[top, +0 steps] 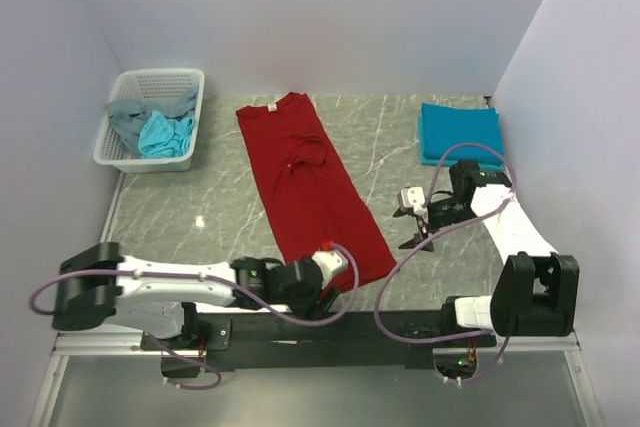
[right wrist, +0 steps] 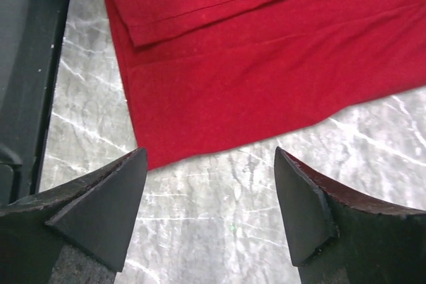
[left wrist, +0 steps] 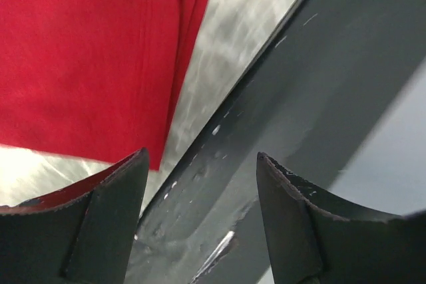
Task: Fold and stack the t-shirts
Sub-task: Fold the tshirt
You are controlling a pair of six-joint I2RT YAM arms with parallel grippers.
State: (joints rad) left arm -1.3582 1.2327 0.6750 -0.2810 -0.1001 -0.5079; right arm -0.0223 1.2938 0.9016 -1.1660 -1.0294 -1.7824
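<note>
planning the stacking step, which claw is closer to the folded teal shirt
Right. The right claw is in front of the teal shirt, toward the robot; the left claw is farther off, at the near edge of the red shirt.

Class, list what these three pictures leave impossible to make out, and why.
- Top view: the shirts in the basket lie crumpled together; number unclear.
- Top view: the left arm covers the red shirt's near hem.
- Top view: white speck on table, too small to identify.
- Left wrist view: red shirt cut off at top and left.
</note>
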